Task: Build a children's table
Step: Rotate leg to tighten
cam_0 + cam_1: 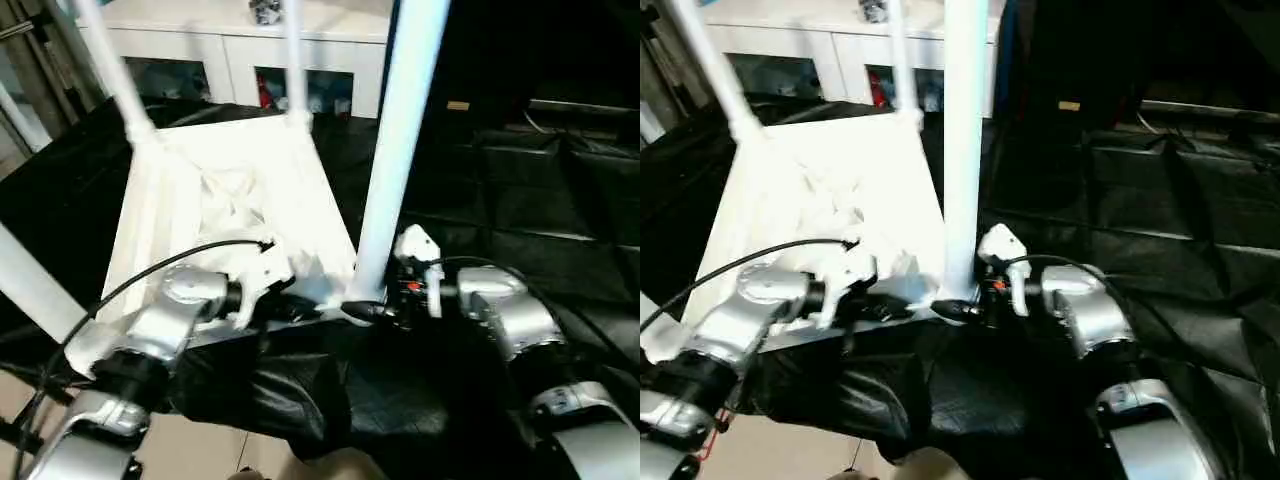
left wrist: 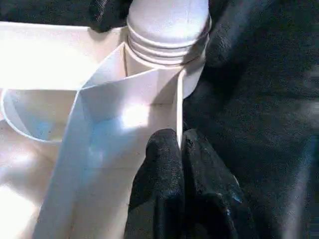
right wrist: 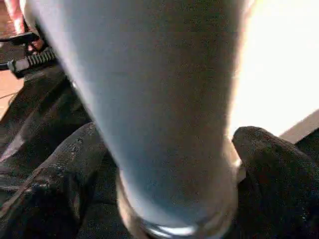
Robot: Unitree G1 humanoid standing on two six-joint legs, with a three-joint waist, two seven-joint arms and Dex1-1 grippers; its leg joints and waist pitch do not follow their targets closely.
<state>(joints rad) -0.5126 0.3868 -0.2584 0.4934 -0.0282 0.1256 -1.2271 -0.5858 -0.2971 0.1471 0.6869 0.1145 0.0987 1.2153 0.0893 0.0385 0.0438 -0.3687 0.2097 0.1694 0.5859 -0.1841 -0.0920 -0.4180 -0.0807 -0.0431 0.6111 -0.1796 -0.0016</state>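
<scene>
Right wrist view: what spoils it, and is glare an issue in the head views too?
Right wrist view: the leg is close and blurred, with a blown-out white patch beside it. Left eye view: the tabletop glares, its ribs washed out; the black cloth stays dark.

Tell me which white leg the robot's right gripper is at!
Find the white tabletop lying upside down on the black cloth. Go to its near corner on the robot's right, where the leg stands in its socket with the right gripper open around its base. It looks thickest and is closest to the camera.

One tabletop point(image 1: 235, 200), four legs point(image 1: 400, 150), one cabinet point(image 1: 230, 40)
</scene>
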